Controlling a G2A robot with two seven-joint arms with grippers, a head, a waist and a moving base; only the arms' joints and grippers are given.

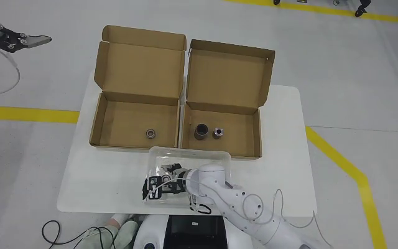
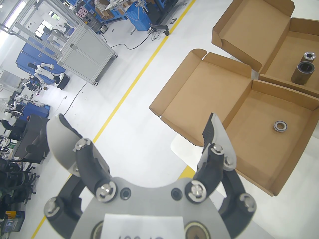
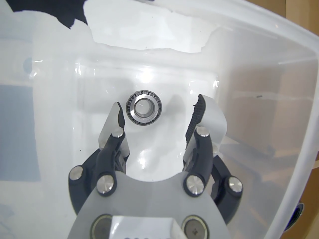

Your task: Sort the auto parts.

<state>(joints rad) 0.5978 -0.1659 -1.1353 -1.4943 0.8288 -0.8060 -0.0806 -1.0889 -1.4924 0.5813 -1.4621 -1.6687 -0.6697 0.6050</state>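
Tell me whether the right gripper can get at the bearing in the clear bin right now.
Probably yes. The right gripper is open inside the clear bin, and the bearing lies flat on the bin floor just off its fingertips, nearer one finger, with nothing between them.

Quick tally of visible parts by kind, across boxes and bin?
Bearings: 2. One bearing is in the left box, and one bearing is in the clear bin.
Dark sleeve: 1, in the right box.
Small silver bushing: 1, in the right box.
Total: 4 visible parts.
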